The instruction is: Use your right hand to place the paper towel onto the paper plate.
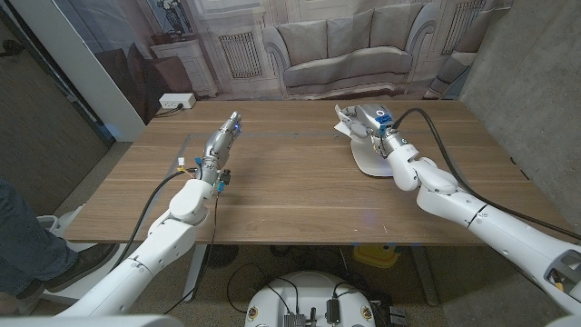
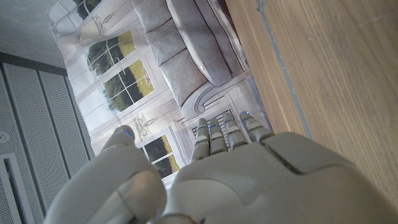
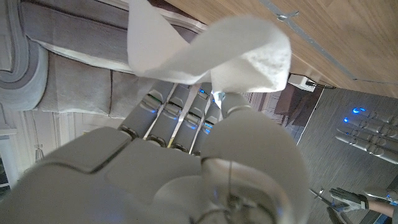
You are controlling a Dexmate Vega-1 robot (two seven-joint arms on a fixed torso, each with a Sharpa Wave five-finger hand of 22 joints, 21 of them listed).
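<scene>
While the left robot hand (image 1: 222, 138) is kept above the brown wooden surface (image 1: 290, 191) with fingers straight and nothing held, the crumpled white paper towel (image 3: 205, 53) is pinched by the right robot hand (image 1: 377, 127) above the round white paper plate (image 1: 368, 162).

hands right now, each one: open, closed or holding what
Left hand: open, fingers straight, holding nothing.
Right hand: fingers pinching the paper towel, above the paper plate.
</scene>
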